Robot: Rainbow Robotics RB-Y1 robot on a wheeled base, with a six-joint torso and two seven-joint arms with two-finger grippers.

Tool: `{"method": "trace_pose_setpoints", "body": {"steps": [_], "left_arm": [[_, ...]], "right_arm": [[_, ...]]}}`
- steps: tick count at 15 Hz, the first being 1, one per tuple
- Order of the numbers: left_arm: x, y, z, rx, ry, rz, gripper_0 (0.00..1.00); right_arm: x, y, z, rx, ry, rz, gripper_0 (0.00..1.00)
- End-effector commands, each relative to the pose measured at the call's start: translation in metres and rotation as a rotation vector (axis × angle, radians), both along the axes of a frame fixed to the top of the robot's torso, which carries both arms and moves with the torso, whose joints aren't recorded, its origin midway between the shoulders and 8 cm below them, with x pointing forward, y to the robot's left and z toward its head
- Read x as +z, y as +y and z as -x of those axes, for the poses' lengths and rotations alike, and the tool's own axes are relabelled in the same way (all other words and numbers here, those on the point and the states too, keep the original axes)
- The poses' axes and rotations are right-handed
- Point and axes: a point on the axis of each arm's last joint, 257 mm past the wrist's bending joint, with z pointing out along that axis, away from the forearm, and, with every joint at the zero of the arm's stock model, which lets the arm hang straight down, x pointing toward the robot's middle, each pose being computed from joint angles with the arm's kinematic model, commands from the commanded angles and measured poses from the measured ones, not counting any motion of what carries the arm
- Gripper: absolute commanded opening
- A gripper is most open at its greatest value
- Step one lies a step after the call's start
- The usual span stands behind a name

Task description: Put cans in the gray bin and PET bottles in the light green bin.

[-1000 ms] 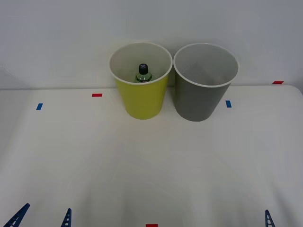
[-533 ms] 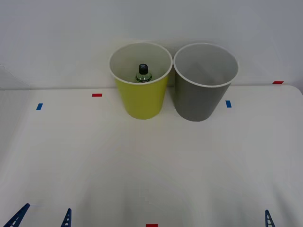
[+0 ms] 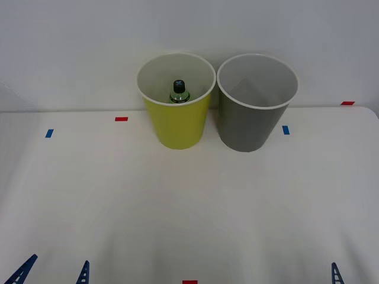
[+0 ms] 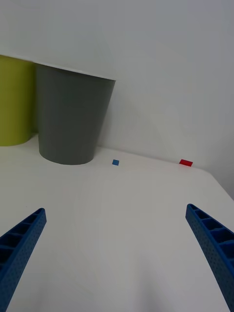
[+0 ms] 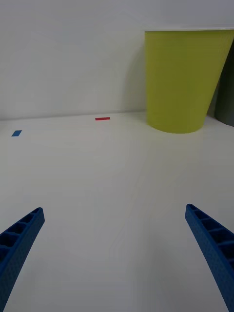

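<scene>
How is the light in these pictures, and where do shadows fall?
Front view: soft, even light, no glare; the bottle sits dim inside the green bin, and the gray bin has a shaded inner wall. Right wrist view: a faint shadow of the gray bin on the wall. Left wrist view: hardly any shadow under the green bin.

- The light green bin point(image 3: 176, 121) stands upright at the far edge of the table point(image 3: 189, 207), close against the wall point(image 3: 71, 47).
- The gray bin point(image 3: 253, 124) stands upright just beside it, on its right, along that same far edge; the rims nearly meet.
- Inside the light green bin, the PET bottle point(image 3: 179, 93) stands upright, cap up.
- Tape marks point(image 3: 121, 119) lie on the table to either side of the bins, along the far edge.
- Another tape mark point(image 3: 189, 282) sits at the middle of the near edge.
- The left gripper point(image 3: 52, 272) sits at the near left corner, fingers spread.
- The right gripper point(image 4: 117, 253) sits at the near right corner, fingers wide apart.
</scene>
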Motion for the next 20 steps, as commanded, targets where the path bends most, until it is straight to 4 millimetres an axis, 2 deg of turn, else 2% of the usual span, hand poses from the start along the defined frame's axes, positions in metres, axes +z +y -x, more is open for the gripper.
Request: {"method": "trace_pose_setpoints", "body": {"steps": [1, 20], "left_arm": [[0.0000, 0.0000, 0.0000, 0.000, 0.000, 0.000, 1.00], [0.0000, 0.0000, 0.0000, 0.000, 0.000, 0.000, 1.00]], "right_arm": [[0.0000, 0.0000, 0.0000, 0.000, 0.000, 0.000, 1.00], [0.0000, 0.0000, 0.0000, 0.000, 0.000, 0.000, 1.00]]}}
